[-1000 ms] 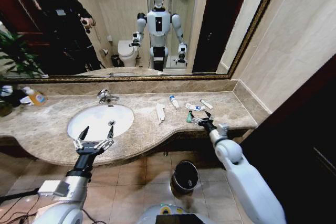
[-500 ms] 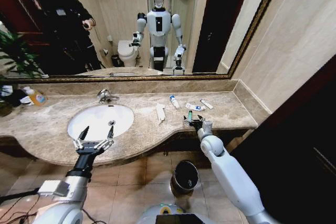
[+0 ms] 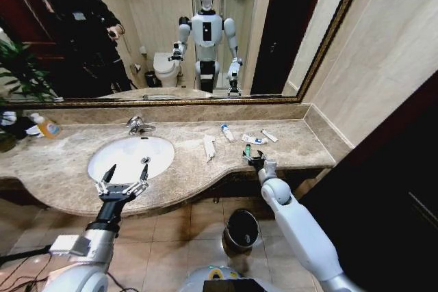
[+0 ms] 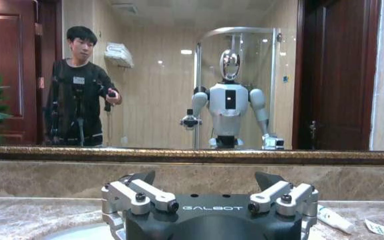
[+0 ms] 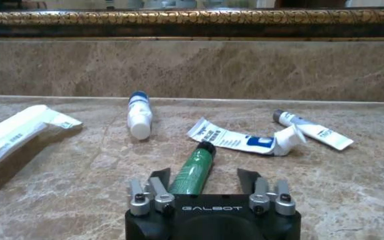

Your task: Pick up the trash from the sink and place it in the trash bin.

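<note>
Two claws: right claw [image 5: 204, 186] wide, straddling green tube [image 5: 192, 172] to grip; left claw [image 3: 123, 181] wide, idle at sink's [image 3: 130, 157] 6 o'clock.

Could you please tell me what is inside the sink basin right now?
The sink holds only its drain; no litter lies inside. The open left gripper covers its near rim.

Warm indoor light, soft shadows beside packet [image 5: 11, 134] on the surface [image 5: 78, 190]; head view bends at edges; wrist views slightly soft.
</note>
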Controlling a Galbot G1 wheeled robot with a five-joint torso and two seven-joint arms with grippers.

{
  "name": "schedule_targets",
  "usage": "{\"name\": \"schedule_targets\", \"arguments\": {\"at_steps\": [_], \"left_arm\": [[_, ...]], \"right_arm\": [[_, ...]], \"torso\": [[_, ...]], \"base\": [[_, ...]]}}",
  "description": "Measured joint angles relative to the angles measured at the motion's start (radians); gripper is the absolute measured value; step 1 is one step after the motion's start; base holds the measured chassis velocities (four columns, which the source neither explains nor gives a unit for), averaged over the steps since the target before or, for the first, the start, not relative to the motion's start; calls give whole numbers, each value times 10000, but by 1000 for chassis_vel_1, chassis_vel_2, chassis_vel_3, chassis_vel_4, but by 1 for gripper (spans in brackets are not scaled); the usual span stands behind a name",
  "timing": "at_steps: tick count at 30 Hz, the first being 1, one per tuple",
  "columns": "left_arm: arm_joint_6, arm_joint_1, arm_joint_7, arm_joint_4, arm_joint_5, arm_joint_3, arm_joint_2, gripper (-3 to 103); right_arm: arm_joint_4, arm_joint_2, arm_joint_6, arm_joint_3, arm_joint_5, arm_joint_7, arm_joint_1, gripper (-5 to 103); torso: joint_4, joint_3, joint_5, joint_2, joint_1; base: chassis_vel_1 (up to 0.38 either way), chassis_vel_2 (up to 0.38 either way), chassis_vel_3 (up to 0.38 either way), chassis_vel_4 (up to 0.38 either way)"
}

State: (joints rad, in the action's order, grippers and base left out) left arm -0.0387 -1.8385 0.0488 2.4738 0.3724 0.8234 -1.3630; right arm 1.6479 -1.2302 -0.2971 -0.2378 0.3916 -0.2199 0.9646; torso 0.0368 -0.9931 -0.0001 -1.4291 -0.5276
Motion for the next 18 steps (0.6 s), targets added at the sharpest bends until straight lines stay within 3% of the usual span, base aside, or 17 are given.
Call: {"name": "schedule_targets", "arguments": {"at_steps": [1,3,6,7,10,12,14,18], "left_arm": [[0,0,0,0,0,0,0,100],[0,0,0,0,0,0,0,100],[0,0,0,0,0,0,0,100],[0,0,0,0,0,0,0,100],[0,0,0,0,1,0,0,100],[0,0,0,0,0,0,0,100],[0,0,0,0,0,0,0,100],[0,0,0,0,0,0,0,100]], "right_arm": [[-19,-38,-7,42,-15,0,-5,58],[-39,-67,-15,73,-32,-1,-12,58],[-157,-170,-5,141,-180,-14,-87,42],[-157,-170,-5,141,-180,-14,-87,42],[-147,-233,17,147,-233,-86,-110,26],[-108,-232,26,142,-236,-96,-105,26],[179,-193,41,37,-236,-98,-8,14],[497,-98,77,-143,-260,-98,99,12]], "torso": [[0,0,0,0,0],[0,0,0,0,0],[0,1,0,0,1],[0,1,0,0,1],[0,0,1,0,0],[0,0,1,0,0],[0,0,0,0,0],[0,0,1,0,0]], "base": [[0,0,0,0],[0,0,0,0],[0,0,0,0],[0,0,0,0],[0,0,0,0],[0,0,0,0],[0,0,0,0],[0,0,0,0]]}}
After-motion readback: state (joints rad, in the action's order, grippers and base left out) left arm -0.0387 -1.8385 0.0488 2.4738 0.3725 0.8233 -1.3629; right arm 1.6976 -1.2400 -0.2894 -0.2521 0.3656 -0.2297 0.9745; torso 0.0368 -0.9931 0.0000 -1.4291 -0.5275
